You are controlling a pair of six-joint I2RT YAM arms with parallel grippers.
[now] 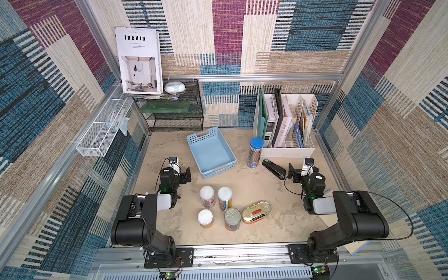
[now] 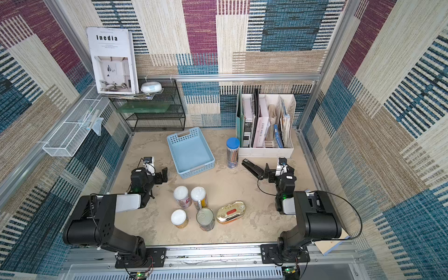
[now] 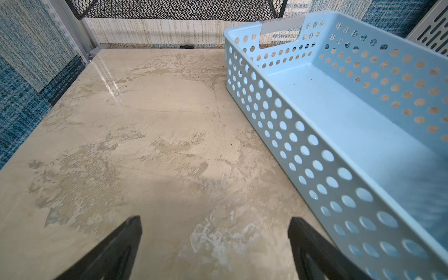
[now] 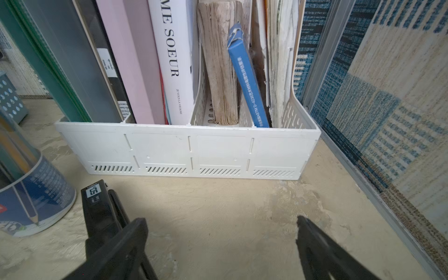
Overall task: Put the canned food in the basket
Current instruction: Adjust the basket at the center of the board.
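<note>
Arm bases on the front rail sit closest, both arms folded, wrists low over the table (image 1: 266, 189). left gripper (image 3: 215, 218): jaws wide apart, nothing between them, over bare table just beside the long wall of the light blue basket (image 1: 211, 152). right gripper (image 4: 221, 218): also spread and empty, facing the white file organizer (image 4: 189, 150). The black stapler (image 4: 97, 208) lies close against one finger; contact unclear. Open jaws read as ready for a first pick.

Canned food: all five on the table between the arms, toward the front edge, none in the basket. The pink-label can (image 1: 207, 196), orange-yellow can (image 1: 224, 197), short yellow can (image 1: 205, 218) and silver pull-tab tin (image 1: 232, 218) stand upright in a tight cluster. The oval gold tin (image 1: 256, 212) lies flat just to the right of the pull-tab tin. The basket is empty and angled, beyond the cluster, probably within reach of either arm. Task looks unstarted.

Room: the outer cans look approachable from the sides. Gaps inside the cluster are narrow, so a finger could knock a neighbour. A bare table strip between the cluster and the basket's near wall gives a carry path. The pencil cylinder (image 1: 255, 152) stands near the basket's right wall, so the right arm must mind it and the stapler. The black mesh shelf (image 1: 174, 114) is well behind.
</note>
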